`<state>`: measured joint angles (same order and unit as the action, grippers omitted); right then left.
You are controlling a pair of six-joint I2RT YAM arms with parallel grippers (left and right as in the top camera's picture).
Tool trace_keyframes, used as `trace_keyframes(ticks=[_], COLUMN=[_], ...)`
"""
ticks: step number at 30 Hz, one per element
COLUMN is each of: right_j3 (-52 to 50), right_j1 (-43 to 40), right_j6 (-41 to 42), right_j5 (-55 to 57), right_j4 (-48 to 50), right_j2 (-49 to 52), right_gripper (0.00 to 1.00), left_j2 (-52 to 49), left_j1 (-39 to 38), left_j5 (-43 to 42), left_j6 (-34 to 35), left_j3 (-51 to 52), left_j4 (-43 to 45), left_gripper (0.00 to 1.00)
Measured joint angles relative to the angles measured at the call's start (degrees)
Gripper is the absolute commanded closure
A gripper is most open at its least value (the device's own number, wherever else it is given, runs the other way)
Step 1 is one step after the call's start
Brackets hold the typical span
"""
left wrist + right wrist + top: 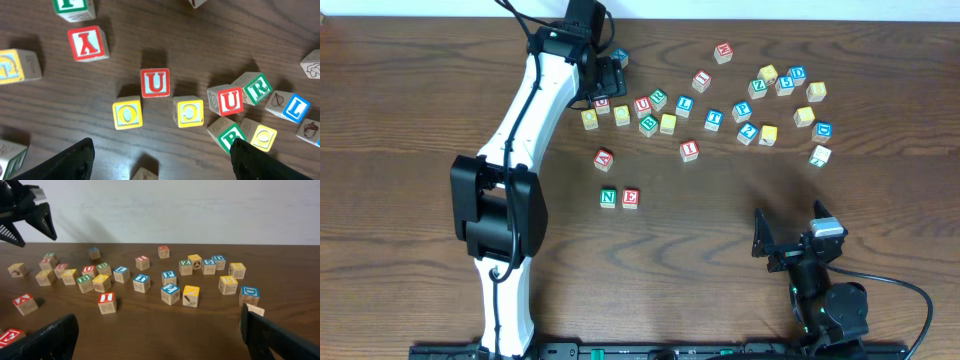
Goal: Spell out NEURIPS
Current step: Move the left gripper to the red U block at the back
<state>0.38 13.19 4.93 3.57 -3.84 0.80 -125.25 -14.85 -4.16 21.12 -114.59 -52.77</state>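
Left gripper (162,147): fingers spread wide, nothing between them. It hangs at the far side of the table (720,230), over the left end of the loose scatter of cubes. Whether the fingertips touch the wood cannot be told.

In the left wrist view, a red U cube (155,82) lies ahead of the open fingers, roughly midway between them, letter face up. A yellow O cube (127,114) sits just beside its lower left corner and a yellow C cube (189,111) just beside its lower right. Off toward the right finger there is a tight cluster: a second red U cube (227,101) touching a green R cube (257,88), with a blue L cube (295,107) next along.

Right gripper (159,317): fingers likewise spread, holding nothing. It sits low at the near right of the table, well apart from every cube.

Placed work: the N cube (608,198) and the E cube (630,197) stand side by side near the middle of the table, N on the left, clear of the scatter.

Loose pieces: the red I cube (689,150) stands alone between the row and the scatter. The blue P cube (742,110) lies among the cubes further right.
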Motion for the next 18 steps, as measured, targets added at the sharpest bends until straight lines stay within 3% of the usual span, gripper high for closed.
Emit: trace_keyframes(ticks=[18], right_j3=[0.0], right_j1=[0.0], right_j6=[0.0], right_j5=[0.0], right_j4=[0.0], right_j2=[0.0], right_gripper=[0.01], left_j2=[-9.5], left_j1=[0.0], left_j5=[-0.1], left_j6=[-2.8], left_j3=[-0.4], left_j4=[6.0], left_gripper=[0.14])
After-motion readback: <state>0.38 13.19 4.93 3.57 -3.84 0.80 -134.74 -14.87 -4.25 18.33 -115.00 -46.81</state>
